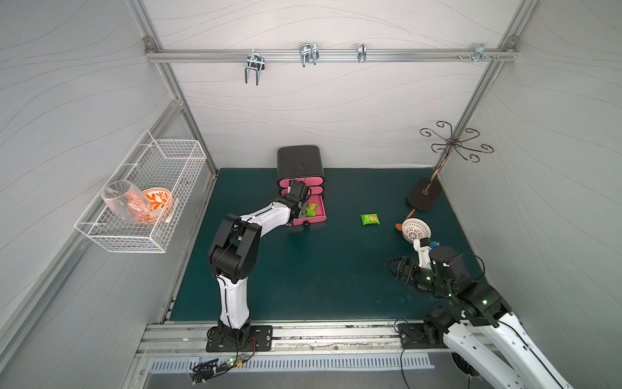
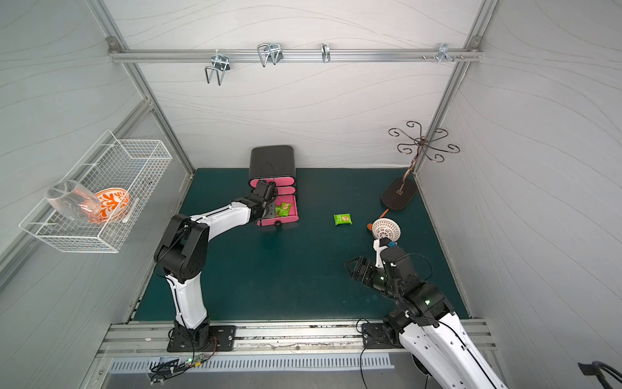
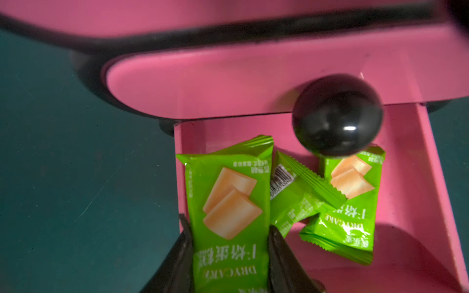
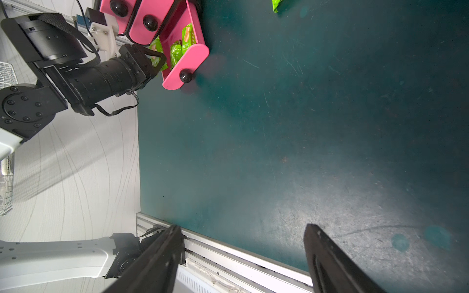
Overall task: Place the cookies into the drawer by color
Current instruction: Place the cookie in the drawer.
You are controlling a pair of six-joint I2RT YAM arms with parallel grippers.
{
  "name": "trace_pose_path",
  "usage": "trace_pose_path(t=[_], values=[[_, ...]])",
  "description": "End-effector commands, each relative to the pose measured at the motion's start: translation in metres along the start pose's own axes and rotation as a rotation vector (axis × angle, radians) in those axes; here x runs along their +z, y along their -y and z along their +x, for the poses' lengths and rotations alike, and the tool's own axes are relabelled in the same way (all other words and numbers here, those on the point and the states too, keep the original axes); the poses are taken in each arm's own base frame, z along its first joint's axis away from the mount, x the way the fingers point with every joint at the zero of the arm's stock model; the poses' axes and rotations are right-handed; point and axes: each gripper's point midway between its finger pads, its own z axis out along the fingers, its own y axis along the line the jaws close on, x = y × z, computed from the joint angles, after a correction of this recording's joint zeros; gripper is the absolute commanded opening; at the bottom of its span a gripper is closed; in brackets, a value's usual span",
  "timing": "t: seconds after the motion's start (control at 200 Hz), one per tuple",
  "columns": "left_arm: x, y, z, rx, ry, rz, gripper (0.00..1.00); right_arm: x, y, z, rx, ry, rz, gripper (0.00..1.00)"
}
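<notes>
— What does the left gripper (image 3: pixel 228 225) hold?
— A green cookie packet (image 3: pixel 228 197), pinched over the pulled-out bottom drawer (image 3: pixel 431 177). Two more green packets (image 3: pixel 350 215) lie inside.
— The cabinet (image 1: pixel 299 161)?
— Mid back edge of the mat (image 1: pixel 303 286). A loose green packet (image 1: pixel 370 219) lies to the cabinet's right.
— The right gripper (image 4: pixel 243 227)?
— Spread wide, empty, near the front right corner.
</notes>
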Motion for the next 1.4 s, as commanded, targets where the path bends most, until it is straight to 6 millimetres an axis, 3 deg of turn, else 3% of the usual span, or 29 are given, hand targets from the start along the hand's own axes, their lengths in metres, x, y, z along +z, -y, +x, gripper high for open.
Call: trace_pose_path(t=[0.0, 0.31, 0.415, 0.49, 0.585, 0.65, 0.78, 0.89, 0.975, 1.125, 1.235, 1.395], values=[[0.003, 0.004, -0.018, -0.014, 0.039, 0.004, 0.44, -0.006, -0.003, -0.002, -0.009, 0.008, -0.005, 0.80], [-0.019, -0.001, -0.030, -0.020, 0.077, 0.014, 0.67, -0.005, -0.004, -0.001, -0.009, 0.002, -0.011, 0.80], [-0.034, 0.000, -0.036, -0.036, 0.091, 0.045, 0.64, -0.004, -0.004, -0.001, -0.009, -0.002, -0.011, 0.80], [-0.054, 0.012, -0.041, -0.087, 0.106, 0.148, 0.59, -0.003, -0.004, -0.001, -0.009, -0.003, -0.010, 0.80], [-0.093, 0.045, -0.047, -0.138, 0.176, 0.344, 0.53, -0.003, -0.003, -0.002, -0.010, 0.005, -0.009, 0.80], [-0.123, 0.079, -0.047, -0.099, 0.233, 0.477, 0.51, -0.003, -0.002, -0.004, -0.012, 0.019, -0.001, 0.80], [-0.173, 0.161, -0.035, 0.131, 0.295, 0.688, 0.51, -0.006, -0.003, -0.009, -0.035, 0.040, 0.010, 0.80], [-0.192, 0.226, -0.017, 0.365, 0.299, 0.817, 0.50, -0.011, -0.003, -0.012, -0.054, 0.053, 0.024, 0.80], [-0.183, 0.268, -0.004, 0.487, 0.273, 0.856, 0.50, -0.016, -0.002, -0.012, -0.057, 0.063, 0.030, 0.80], [-0.140, 0.323, 0.002, 0.496, 0.203, 0.870, 0.52, -0.022, -0.001, -0.010, -0.049, 0.076, 0.017, 0.80], [-0.111, 0.348, -0.003, 0.441, 0.202, 0.860, 0.54, -0.025, 0.001, -0.008, -0.040, 0.077, 0.018, 0.80], [-0.075, 0.368, -0.006, 0.366, 0.195, 0.863, 0.61, -0.025, 0.003, -0.006, -0.041, 0.074, 0.024, 0.80]])
